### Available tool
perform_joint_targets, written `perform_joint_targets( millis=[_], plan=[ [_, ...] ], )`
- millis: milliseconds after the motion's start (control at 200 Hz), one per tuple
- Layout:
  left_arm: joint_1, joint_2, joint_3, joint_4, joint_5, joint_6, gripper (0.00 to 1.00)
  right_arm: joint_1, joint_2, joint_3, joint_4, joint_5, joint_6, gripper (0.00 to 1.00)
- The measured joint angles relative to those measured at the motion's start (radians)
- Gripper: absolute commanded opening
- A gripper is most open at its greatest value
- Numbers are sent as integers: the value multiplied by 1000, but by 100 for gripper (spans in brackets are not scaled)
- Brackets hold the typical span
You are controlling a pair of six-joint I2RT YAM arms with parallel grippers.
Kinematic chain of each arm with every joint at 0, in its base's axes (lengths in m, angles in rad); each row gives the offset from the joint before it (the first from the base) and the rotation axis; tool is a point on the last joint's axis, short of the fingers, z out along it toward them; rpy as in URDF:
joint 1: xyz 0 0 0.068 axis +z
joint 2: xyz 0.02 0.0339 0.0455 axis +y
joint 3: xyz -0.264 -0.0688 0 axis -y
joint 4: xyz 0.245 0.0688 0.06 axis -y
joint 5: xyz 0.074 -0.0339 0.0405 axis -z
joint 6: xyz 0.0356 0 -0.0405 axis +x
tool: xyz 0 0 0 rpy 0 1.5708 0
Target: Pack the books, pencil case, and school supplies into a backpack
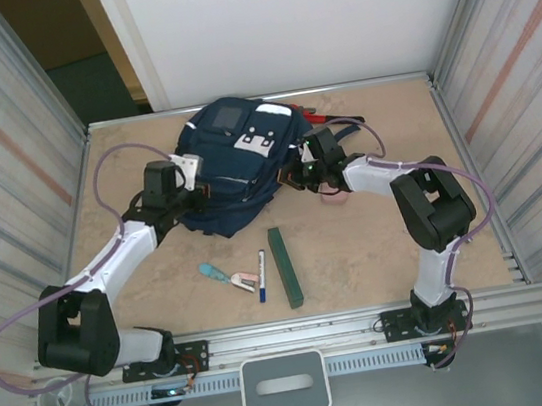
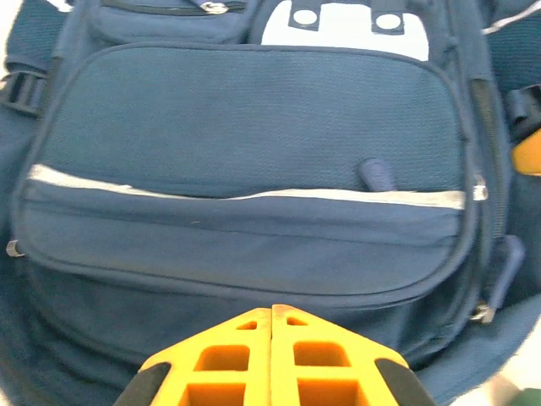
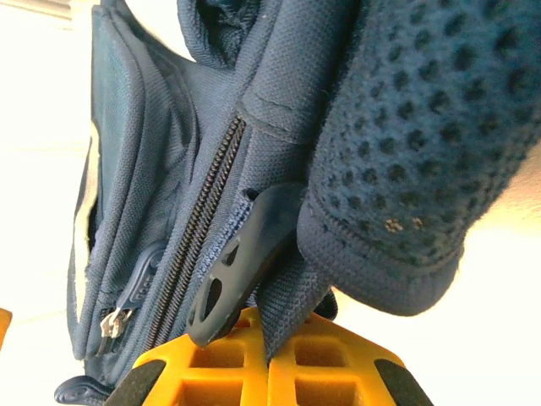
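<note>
The navy backpack (image 1: 239, 157) lies at the back middle of the table, its zip closed in the right wrist view. My left gripper (image 2: 271, 311) is shut with nothing between its fingers, tips against the backpack's front pocket (image 2: 245, 118); from above it sits at the bag's left side (image 1: 187, 179). My right gripper (image 3: 272, 338) is shut on a webbing strap (image 3: 292, 292) of the backpack, beside a dark plastic buckle (image 3: 232, 271), on the bag's right side (image 1: 302, 173). The slim green book (image 1: 285, 267), white marker (image 1: 261, 273) and teal-and-pink item (image 1: 226, 275) lie in front. Blue books and pencil case are out of view.
A red-handled tool (image 1: 314, 116) lies by the backpack's back right corner. Metal walls enclose the table (image 1: 378, 248) on left and right, with a white panel behind. A pale handle (image 1: 285, 385) sits at the near edge between the arm bases.
</note>
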Motion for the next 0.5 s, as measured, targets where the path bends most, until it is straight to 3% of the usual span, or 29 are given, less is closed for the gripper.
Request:
perform_joint_targets(
  millis=[65, 115, 245, 331, 501],
  plan=[
    [-12, 0, -3, 5, 34, -11, 0, 21, 0, 3, -1, 10, -1, 0],
    [-21, 0, -3, 8, 54, -29, 16, 37, 0, 3, 0, 19, -1, 0],
    [-74, 3, -3, 6, 48, -84, 38, 63, 0, 3, 8, 25, 0, 0],
    [-146, 6, -2, -6, -3, -125, 46, 67, 1, 3, 11, 27, 0, 0],
    [-234, 72, 60, -80, -89, -135, 47, 67, 3, 3, 13, 26, 0, 1]
  ],
)
